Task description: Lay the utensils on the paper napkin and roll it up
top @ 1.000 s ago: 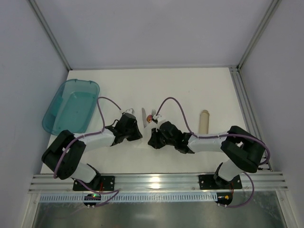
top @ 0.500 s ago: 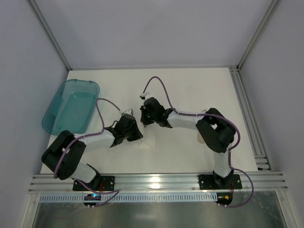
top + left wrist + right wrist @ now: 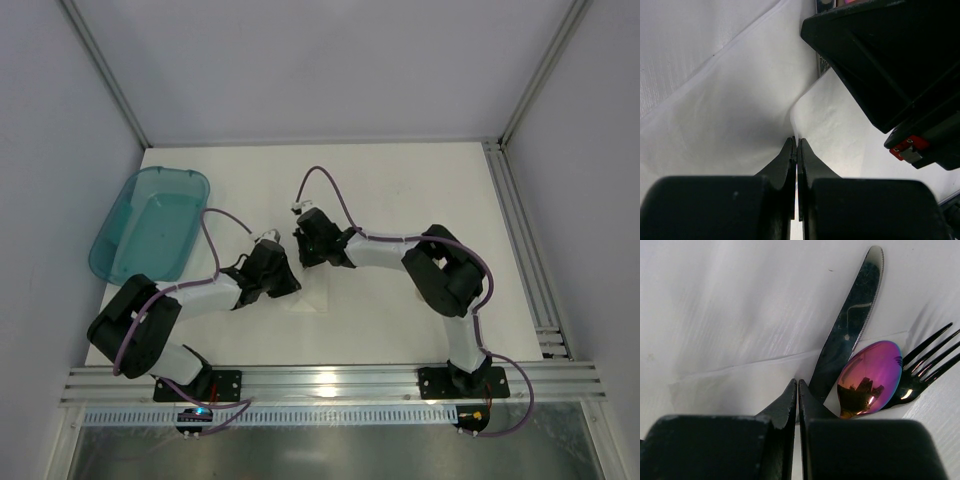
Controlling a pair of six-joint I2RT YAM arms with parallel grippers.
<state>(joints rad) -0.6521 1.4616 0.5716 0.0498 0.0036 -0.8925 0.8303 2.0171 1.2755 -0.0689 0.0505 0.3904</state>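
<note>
White table (image 3: 400, 190), paper napkin (image 3: 314, 296), teal tub (image 3: 150, 225), grey walls (image 3: 320, 60)

Knife (image 3: 852, 320), purple spoon (image 3: 870, 375) and fork (image 3: 930, 357) side by side on white paper napkin (image 3: 740, 385)

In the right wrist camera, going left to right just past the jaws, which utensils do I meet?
knife → spoon → fork
</note>
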